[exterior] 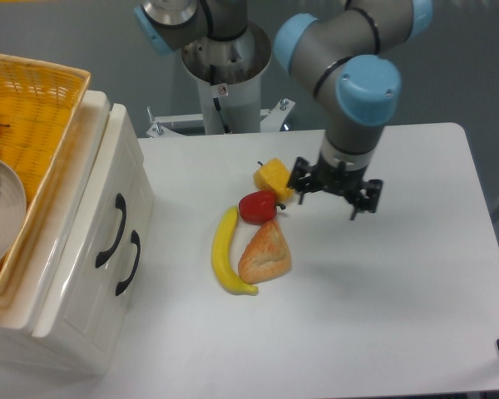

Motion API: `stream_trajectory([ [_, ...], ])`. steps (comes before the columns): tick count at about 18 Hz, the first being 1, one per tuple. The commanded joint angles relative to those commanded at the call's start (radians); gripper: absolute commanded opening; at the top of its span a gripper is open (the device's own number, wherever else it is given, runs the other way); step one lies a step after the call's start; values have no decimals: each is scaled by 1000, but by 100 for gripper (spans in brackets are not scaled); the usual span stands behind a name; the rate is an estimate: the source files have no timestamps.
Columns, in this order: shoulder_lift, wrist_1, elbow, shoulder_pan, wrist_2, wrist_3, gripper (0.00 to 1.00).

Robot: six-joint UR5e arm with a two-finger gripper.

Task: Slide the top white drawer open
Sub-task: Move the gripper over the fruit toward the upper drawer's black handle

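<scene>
**Arm over the fruit, drawer shut**

The arm bends down from above, wrist vertical, its fingers point(333, 192) spread apart above the worktop point(382, 291), just right of the yellow pepper point(273, 176). The top drawer point(108, 208), glossy white with a curved black handle point(112, 230), sits closed at the left, well apart. A smooth banana point(224, 253) lies beside crusty bread point(265, 253).

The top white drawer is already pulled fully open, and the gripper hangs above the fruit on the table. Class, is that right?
Not quite. The camera view shows the top white drawer shut, its front flush with the cabinet. The gripper does hang above the table beside the fruit.
</scene>
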Motion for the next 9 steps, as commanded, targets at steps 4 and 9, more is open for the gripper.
stream_trajectory([
  [4, 0, 0, 0, -65, -15, -77, 100],
  [9, 0, 2, 2, -95, -84, -152, 100],
])
